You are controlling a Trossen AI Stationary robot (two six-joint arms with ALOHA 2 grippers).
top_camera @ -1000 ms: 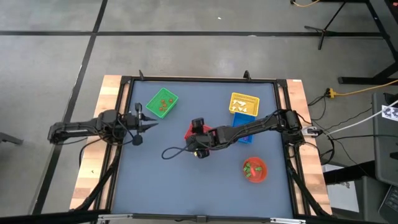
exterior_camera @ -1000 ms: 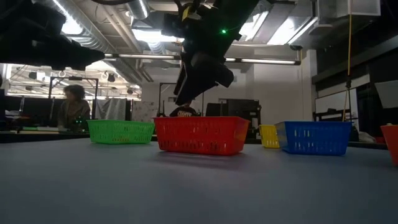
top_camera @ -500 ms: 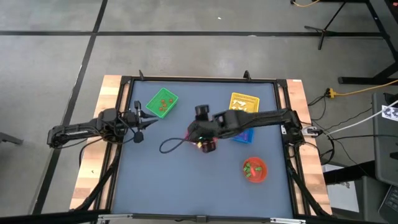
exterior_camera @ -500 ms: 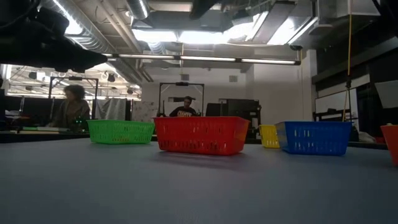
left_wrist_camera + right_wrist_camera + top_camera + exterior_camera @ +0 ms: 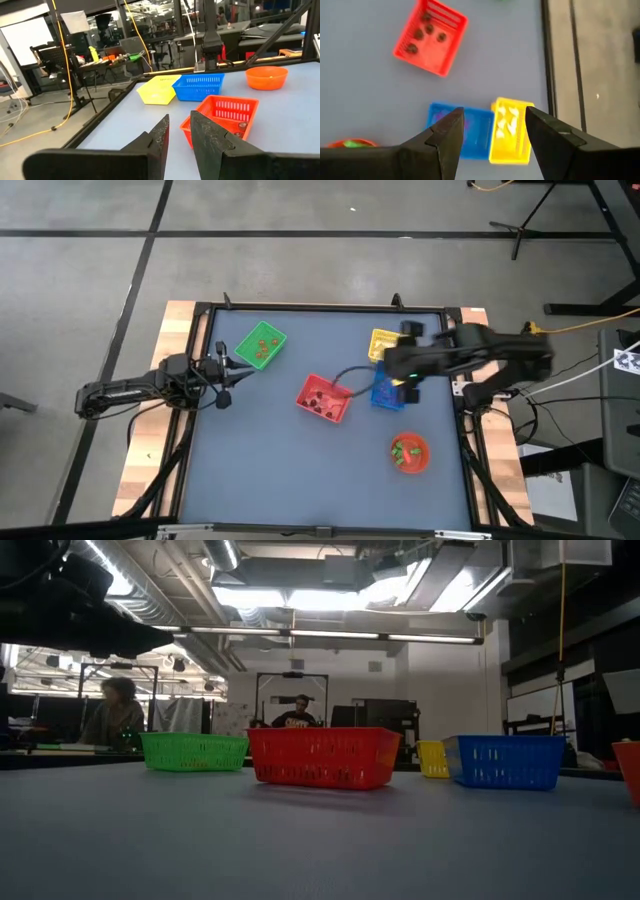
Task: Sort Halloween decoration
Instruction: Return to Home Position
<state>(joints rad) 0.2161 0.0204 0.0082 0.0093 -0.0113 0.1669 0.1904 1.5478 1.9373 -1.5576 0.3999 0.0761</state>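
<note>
The Halloween decoration lies sorted in containers. Dark trinkets (image 5: 426,31) sit in the red basket (image 5: 323,397), orange ones in the green basket (image 5: 260,345), white ones (image 5: 506,121) in the yellow basket (image 5: 385,342), and green ones in the round red bowl (image 5: 408,452). The blue basket (image 5: 388,392) stands between the yellow basket and the bowl. My right gripper (image 5: 495,120) is open and hangs high over the blue and yellow baskets (image 5: 398,370). My left gripper (image 5: 232,372) waits near the table's left edge, level, fingers narrowly open (image 5: 179,131), pointing toward the red basket.
In the low view the green (image 5: 193,751), red (image 5: 322,757), yellow (image 5: 432,758) and blue (image 5: 505,761) baskets stand in a row, with bare blue tabletop in front. A black cable (image 5: 350,372) trails from the right arm. People sit in the room beyond the far edge.
My right gripper has left the red basket. It rose out of the low view and swung toward the table's right and far side, over the blue and yellow baskets. The red basket, with its dark trinkets, now shows uncovered and has stayed in place.
</note>
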